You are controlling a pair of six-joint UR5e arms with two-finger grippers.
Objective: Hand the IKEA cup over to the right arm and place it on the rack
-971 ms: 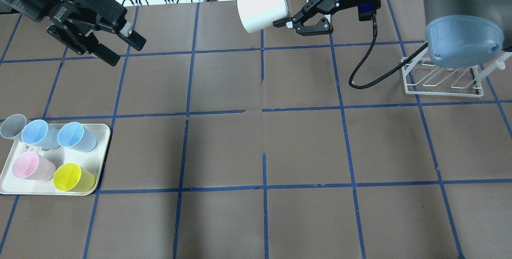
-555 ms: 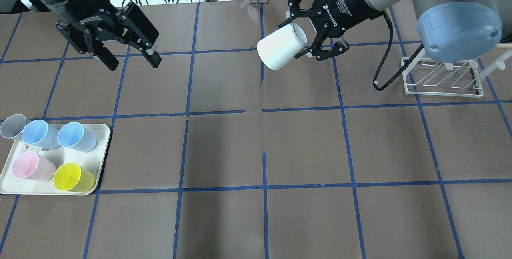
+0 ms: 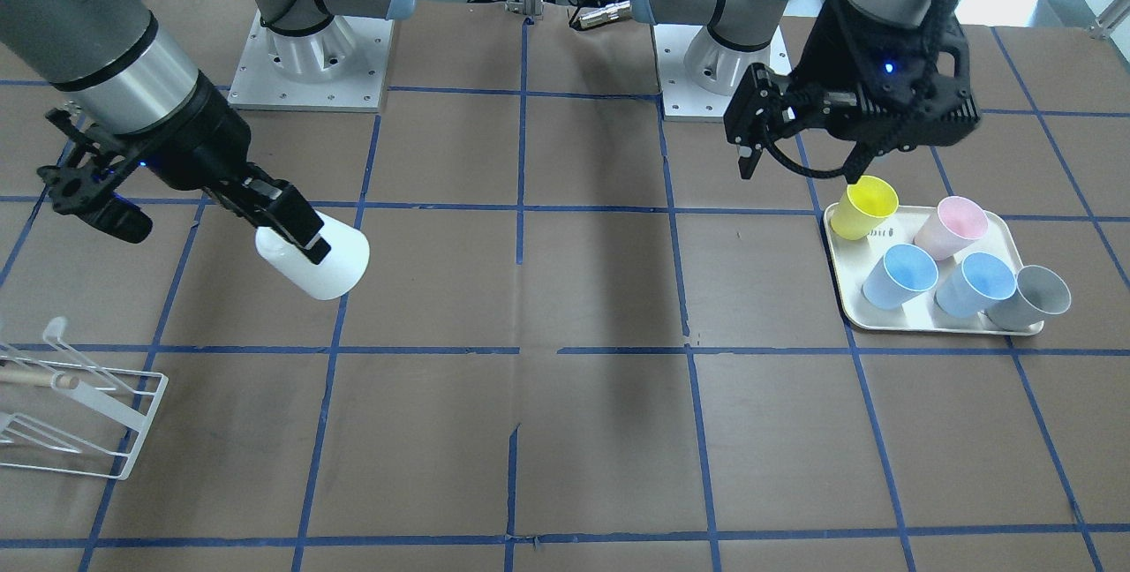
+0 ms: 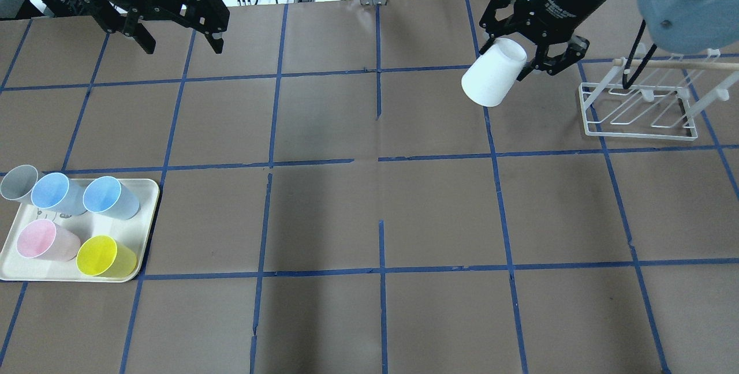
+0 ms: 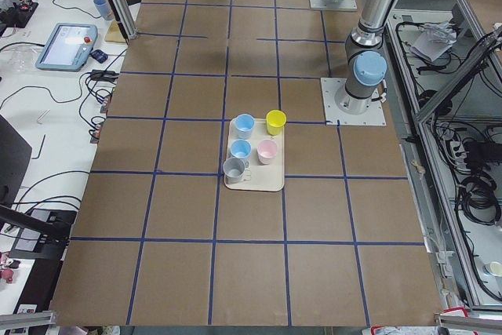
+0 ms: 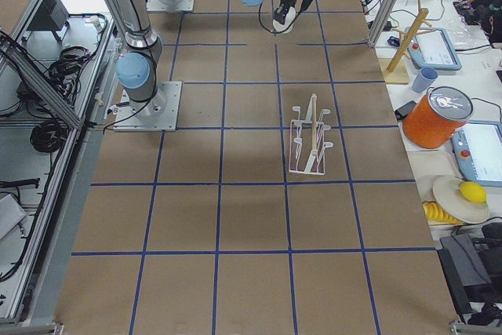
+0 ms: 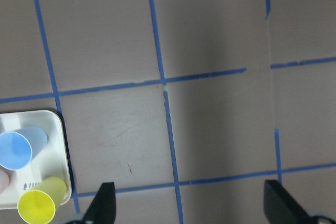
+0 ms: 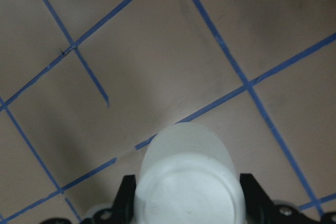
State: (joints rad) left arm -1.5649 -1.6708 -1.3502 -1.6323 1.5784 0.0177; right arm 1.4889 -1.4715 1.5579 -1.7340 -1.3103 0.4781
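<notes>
My right gripper (image 4: 522, 58) is shut on the pale white IKEA cup (image 4: 492, 77) and holds it tilted above the table, a little left of the white wire rack (image 4: 638, 105). In the front-facing view the cup (image 3: 325, 261) hangs from that gripper (image 3: 298, 235), with the rack (image 3: 75, 413) at lower left. The right wrist view shows the cup (image 8: 186, 179) between the two fingers (image 8: 126, 198). My left gripper (image 4: 176, 30) is open and empty at the far left; its wrist view shows the spread fingertips (image 7: 105, 205) over bare table.
A cream tray (image 4: 147, 212) at the near left holds pink (image 4: 43, 241), yellow (image 4: 104, 257) and two blue cups, with a grey cup (image 4: 17, 183) at its corner. The rack carries a wooden dowel (image 4: 664, 64). Cables lie beyond the table's far edge.
My right gripper has carried the cup rightwards and lower, to just left of the rack. My left gripper has turned and pulled back towards the far left, still open.
</notes>
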